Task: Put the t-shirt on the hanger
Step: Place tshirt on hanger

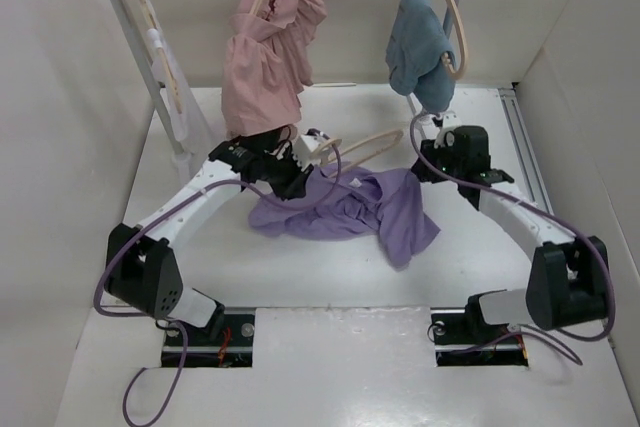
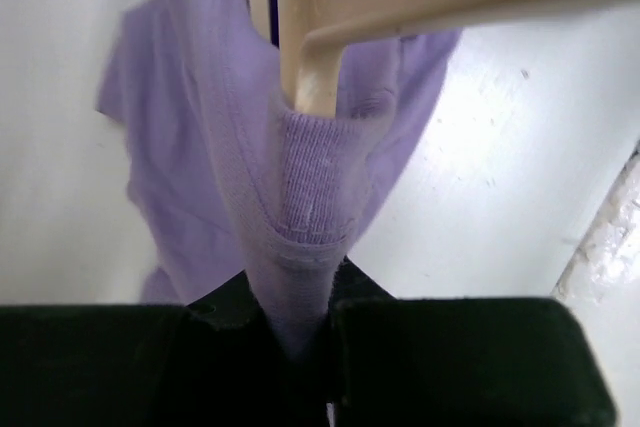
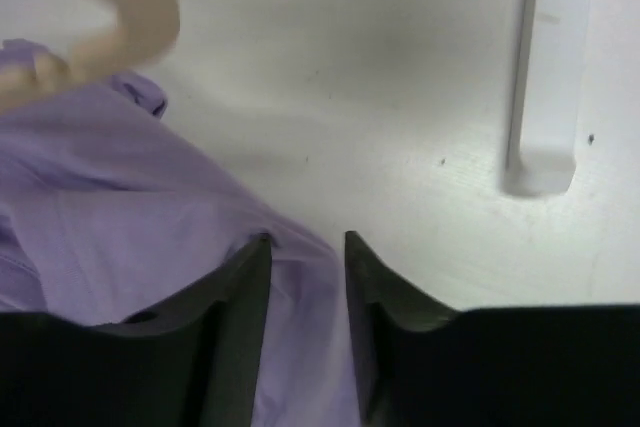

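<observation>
Left wrist cam showed my left gripper (image 2: 315,347) pinching the t-shirt (image 2: 305,197) collar, with the hanger (image 2: 315,77) tip tucked into it just above. Top cam hid that. My right gripper (image 3: 308,247) sat slightly parted over the t-shirt's edge on the table (image 3: 420,147).

t-shirt (image 1: 350,209) on table (image 1: 300,282), hanger (image 1: 372,139) at its far edge

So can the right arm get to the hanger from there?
Probably yes. The hanger lies over the t-shirt, its looped end just ahead of the right gripper, and nothing stands between them.
</observation>
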Robot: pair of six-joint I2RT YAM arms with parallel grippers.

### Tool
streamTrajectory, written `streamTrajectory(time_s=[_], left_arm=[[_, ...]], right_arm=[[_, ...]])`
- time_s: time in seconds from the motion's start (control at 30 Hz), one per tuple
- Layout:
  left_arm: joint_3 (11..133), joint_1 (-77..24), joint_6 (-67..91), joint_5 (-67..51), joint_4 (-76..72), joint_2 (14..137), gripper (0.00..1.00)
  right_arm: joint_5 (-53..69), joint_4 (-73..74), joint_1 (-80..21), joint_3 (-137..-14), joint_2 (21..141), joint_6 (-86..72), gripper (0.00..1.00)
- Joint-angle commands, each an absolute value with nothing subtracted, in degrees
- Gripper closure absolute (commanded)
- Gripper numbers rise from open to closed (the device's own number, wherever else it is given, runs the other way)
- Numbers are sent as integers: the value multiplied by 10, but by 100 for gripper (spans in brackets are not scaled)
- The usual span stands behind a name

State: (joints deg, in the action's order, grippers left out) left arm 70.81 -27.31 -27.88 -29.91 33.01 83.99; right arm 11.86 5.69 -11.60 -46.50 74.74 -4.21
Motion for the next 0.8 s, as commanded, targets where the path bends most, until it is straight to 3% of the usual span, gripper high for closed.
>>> streamTrajectory(time_s=[0.0, 0.03, 0.1, 0.13, 0.17, 0.27, 0.37, 0.5, 0.53, 0.57, 0.77], left_arm=[[652, -272, -277, -333, 323, 801, 100], [642, -272, -266, -340, 314, 794, 100], [628, -272, -238, -348, 308, 794, 100], [620, -272, -229, -348, 308, 788, 100], [620, -272, -222, -354, 300, 788, 100], [606, -272, -200, -354, 282, 783, 100], [599, -272, -200, -354, 277, 783, 100], [599, -272, -195, -354, 272, 783, 100], [599, -272, -195, -354, 272, 783, 100], [599, -272, -195, -354, 272, 783, 100], [604, -272, -195, -348, 272, 778, 100]], right_arm=[[208, 81, -98, -535, 792, -6, 57], [199, 103, -108, -546, 798, -6, 52], [157, 122, -157, -561, 798, -6, 32], [125, 128, -181, -561, 778, -13, 11], [66, 128, -226, -561, 766, -19, 0], [19, 108, -271, -534, 716, -91, 0], [5, 85, -322, -506, 701, -149, 9], [-61, 95, -366, -508, 757, -172, 28], [-61, 101, -366, -518, 772, -177, 39], [-61, 108, -359, -526, 794, -183, 43], [-73, 114, -371, -533, 831, -161, 37]])
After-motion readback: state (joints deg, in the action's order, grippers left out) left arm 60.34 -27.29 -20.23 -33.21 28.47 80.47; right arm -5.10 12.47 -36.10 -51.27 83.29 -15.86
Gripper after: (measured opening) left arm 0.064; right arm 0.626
